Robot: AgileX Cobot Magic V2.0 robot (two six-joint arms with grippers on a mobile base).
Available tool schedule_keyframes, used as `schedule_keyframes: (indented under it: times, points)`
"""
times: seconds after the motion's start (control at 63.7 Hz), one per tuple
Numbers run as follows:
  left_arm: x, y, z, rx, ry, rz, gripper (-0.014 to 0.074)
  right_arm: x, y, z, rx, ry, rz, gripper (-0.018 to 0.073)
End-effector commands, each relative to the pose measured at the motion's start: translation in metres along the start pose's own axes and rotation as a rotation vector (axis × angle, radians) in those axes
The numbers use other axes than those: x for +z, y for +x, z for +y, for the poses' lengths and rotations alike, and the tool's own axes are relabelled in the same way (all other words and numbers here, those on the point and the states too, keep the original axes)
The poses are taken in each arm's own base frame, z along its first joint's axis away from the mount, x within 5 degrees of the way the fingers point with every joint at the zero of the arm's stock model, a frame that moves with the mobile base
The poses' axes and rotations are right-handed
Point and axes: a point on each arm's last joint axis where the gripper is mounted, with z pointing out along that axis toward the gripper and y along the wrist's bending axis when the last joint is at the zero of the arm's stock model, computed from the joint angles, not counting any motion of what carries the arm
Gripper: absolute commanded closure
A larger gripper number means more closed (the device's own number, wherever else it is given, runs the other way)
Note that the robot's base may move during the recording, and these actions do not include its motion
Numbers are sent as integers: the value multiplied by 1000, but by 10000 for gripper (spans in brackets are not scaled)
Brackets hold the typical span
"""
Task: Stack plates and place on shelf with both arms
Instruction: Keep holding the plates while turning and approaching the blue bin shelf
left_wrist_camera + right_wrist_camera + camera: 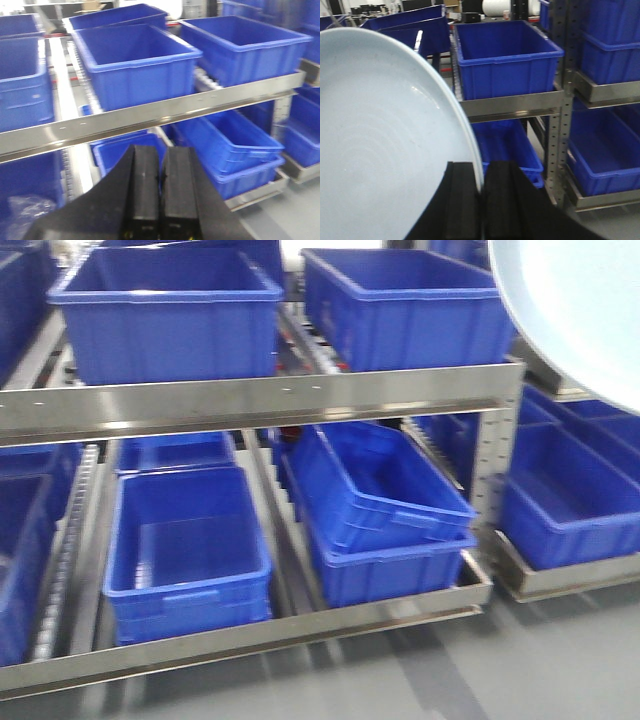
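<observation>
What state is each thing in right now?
Plate: held up, tilted, rim pinched.
Right gripper: shut on plate.
Left gripper: shut, empty.
Shelf: no plate on it.
Upper left crate: upright, empty.
Lower right crate: empty, tilted in another crate.

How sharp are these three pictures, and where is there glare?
Exterior front-facing view: soft, crates smeared at the edges; the plate is a washed-out pale patch, and the shelf rail shines. Left wrist view: also blurred, glare streak on the rail, left gripper nearly black. Right wrist view: sharpest; faint rings and highlights show on the plate.
</observation>
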Motion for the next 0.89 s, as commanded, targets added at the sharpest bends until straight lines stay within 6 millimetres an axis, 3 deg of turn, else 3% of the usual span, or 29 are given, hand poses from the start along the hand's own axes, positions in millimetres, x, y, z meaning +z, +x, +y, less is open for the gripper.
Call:
schedule_keyframes:
  times: [0.0,0.879]
  points:
    - [-1,-16,2,-14,-13,-99,516,-1,-20,0,-3,16,-131,510]
    - [-1,-16,2,-14,-13,-99,516,-1,-20,0,-3,16,-131,510]
